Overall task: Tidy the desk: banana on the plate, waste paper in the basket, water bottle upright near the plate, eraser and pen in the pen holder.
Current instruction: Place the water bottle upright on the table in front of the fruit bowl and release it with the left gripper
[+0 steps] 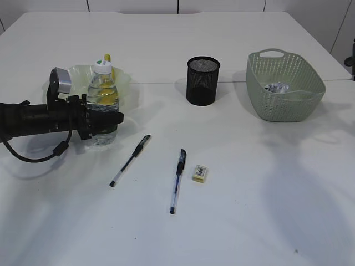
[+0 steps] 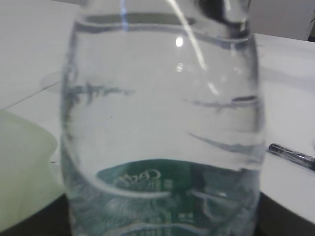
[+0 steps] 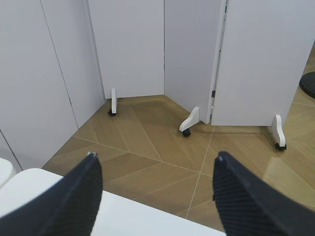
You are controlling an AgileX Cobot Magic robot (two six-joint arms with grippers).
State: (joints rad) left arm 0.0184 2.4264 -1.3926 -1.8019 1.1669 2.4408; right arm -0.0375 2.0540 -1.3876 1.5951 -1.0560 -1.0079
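The water bottle (image 1: 102, 105) stands upright on the desk (image 1: 249, 210) just in front of the pale green plate (image 1: 125, 83), its white cap on and a green label round its lower half; in the left wrist view the label (image 2: 147, 179) carries pale lettering too blurred to read. The left gripper (image 1: 100, 119) reaches in from the left with its jaws closed on the bottle's lower body. Behind the cap, the yellow tip of the banana (image 1: 107, 57) shows on the plate. Nearer the front lie two pens, one (image 1: 131, 159) slanted beside the bottle and another (image 1: 178, 180) to its right, with the eraser (image 1: 200, 173) (a small yellow block with a barcode-like sticker) just beside that second pen. The black mesh pen holder (image 1: 203, 80) stands mid-desk, and crumpled waste paper (image 1: 275, 87) lies in the grey-green basket (image 1: 310, 102) on the right. The right gripper (image 3: 155, 196) is held spread and empty above the desk near its edge.
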